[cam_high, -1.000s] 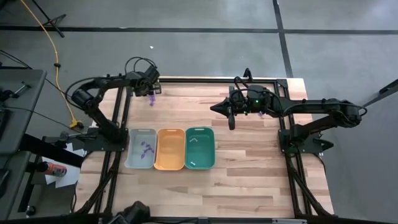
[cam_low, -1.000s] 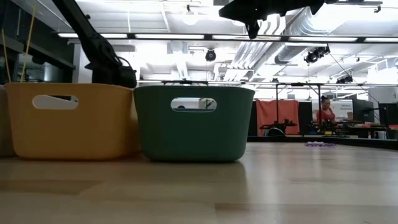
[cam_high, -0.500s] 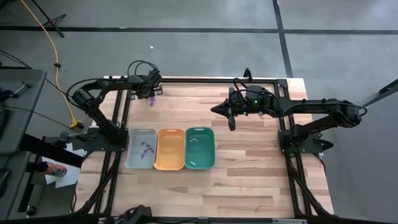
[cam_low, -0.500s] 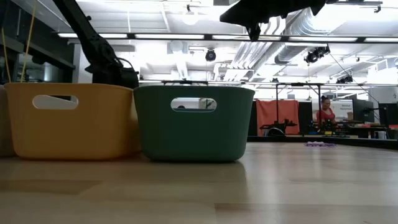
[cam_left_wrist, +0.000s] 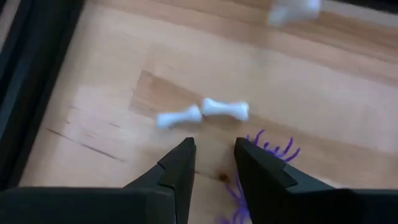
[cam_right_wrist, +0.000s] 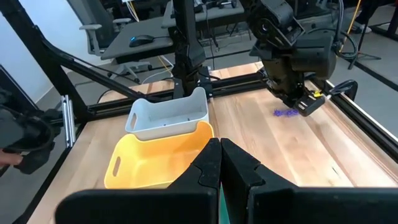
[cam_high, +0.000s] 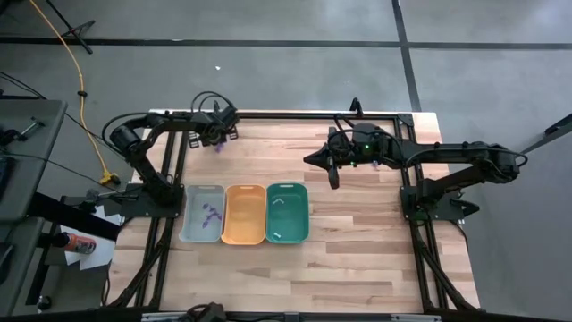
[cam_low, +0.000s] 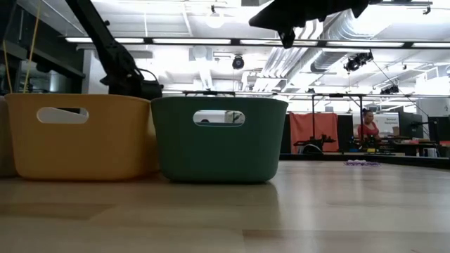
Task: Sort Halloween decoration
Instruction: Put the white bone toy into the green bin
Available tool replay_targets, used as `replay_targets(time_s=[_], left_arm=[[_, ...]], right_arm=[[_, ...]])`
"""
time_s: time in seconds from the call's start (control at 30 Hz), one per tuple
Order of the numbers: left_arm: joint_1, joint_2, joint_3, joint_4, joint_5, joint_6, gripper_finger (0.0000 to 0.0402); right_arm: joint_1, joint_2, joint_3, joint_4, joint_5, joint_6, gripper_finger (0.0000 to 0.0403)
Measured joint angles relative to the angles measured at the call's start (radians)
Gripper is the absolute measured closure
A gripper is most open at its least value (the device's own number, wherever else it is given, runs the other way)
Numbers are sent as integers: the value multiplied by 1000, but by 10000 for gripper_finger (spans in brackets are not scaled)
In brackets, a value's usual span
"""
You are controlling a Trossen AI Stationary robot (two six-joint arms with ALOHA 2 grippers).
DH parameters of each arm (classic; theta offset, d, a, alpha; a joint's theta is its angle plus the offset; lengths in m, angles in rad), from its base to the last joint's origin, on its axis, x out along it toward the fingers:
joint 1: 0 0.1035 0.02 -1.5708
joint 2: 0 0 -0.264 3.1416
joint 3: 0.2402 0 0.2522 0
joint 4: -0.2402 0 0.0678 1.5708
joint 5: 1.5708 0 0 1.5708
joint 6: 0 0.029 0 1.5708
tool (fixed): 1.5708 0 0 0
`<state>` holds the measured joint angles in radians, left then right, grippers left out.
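Observation:
The Halloween decoration lies partly on the table's far left corner. There, two white bone-like sticks (cam_left_wrist: 202, 112) and purple spidery pieces (cam_left_wrist: 267, 149) lie flat on the wood. The same purple pieces show as a cluster (cam_high: 217, 145) in the high view. My left gripper (cam_left_wrist: 214, 149) is open just above them, fingers pointing down, touching nothing. More purple pieces (cam_high: 211, 213) lie in the grey tray (cam_high: 189, 224). White sticks (cam_high: 278, 202) lie in the teal tray (cam_high: 302, 219). My right gripper (cam_high: 332, 177) is shut, raised over the table's middle.
Grey, orange (cam_high: 245, 214) and teal trays stand side by side near the table's near-left part. The black frame rail (cam_high: 295, 114) runs along the far edge close to the left gripper. Bare wood lies to the right of the trays. A person (cam_low: 367, 126) is far behind the table.
My left gripper has shifted a little toward the table's right, over the pieces at the far left corner. The right arm has kept still.

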<state>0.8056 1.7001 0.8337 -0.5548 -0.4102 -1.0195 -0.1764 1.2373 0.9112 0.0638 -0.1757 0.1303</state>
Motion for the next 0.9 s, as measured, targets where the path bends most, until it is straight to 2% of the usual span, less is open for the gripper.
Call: replay_targets(time_s=[0.2, 0.47, 0.67, 0.9], left_arm=[[-13, -66, -3, -36, 97, 17, 296], [68, -249, 0, -6, -11, 71, 296], [133, -218, 0, 15, 57, 4, 296], [150, -123, -1, 14, 166, 148, 296]], right_arm=[[0, 0, 0, -16, 0, -5, 403], [0, 0, 0, -16, 0, -23, 403], [0, 0, 0, -16, 0, -21, 403], [0, 0, 0, -19, 0, 1, 403]])
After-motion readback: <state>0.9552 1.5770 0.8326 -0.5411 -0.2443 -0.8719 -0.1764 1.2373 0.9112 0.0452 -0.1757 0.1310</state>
